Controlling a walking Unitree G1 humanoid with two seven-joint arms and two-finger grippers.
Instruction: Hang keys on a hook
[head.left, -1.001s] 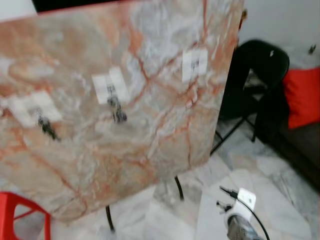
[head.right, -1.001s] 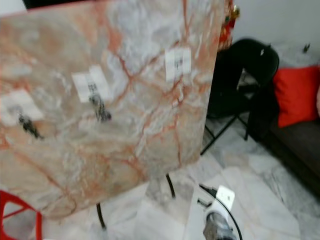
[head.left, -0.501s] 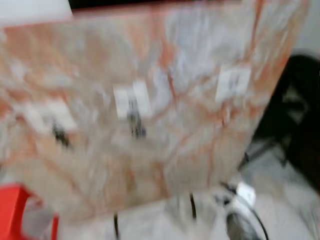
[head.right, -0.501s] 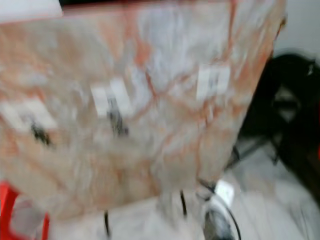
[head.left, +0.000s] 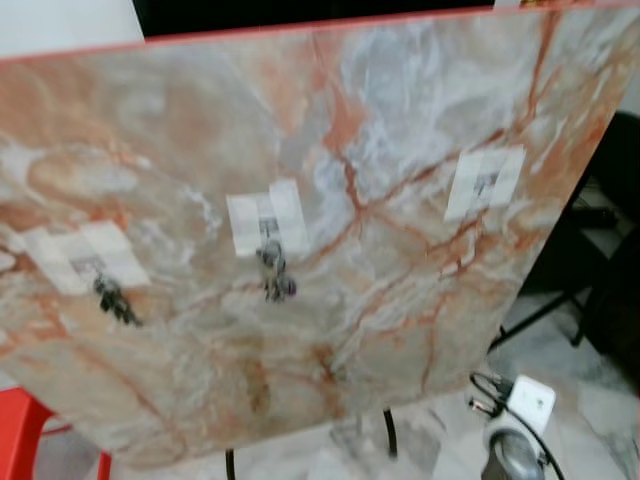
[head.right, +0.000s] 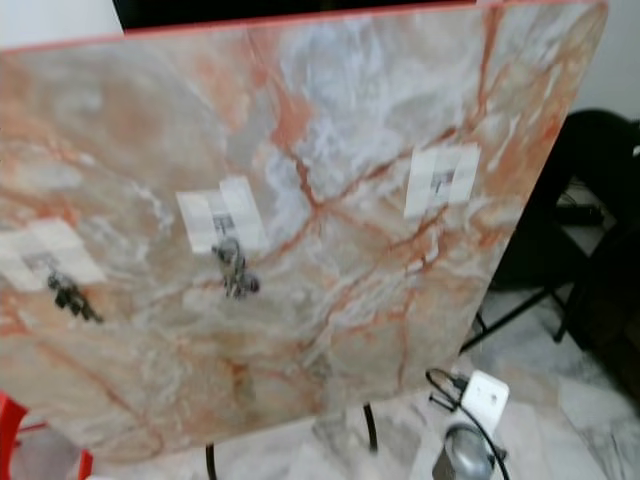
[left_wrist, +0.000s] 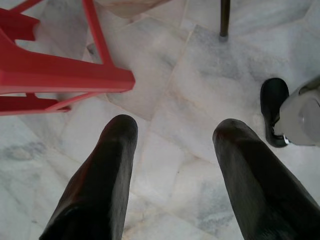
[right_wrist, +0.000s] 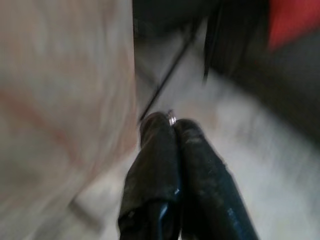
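Through my head camera, a tilted orange-veined marble board (head.left: 330, 150) carries three white taped hooks (head.left: 484, 183); dark key bunches (head.left: 275, 273) hang on the left and middle ones.

At my left wrist, my fingers (left_wrist: 115, 165) are spread above the marble floor, near a red plastic stool (left_wrist: 55, 75).

At my right wrist, blurred, my fingers (right_wrist: 160, 165) are pressed together on what may be a small metal ring (right_wrist: 171, 119).

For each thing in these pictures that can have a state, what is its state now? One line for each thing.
Left hook: keys hang on it.
Middle hook: keys hang on it.
Right hook: bare.
Left gripper: open, over the floor.
Right gripper: shut on a small metal ring.
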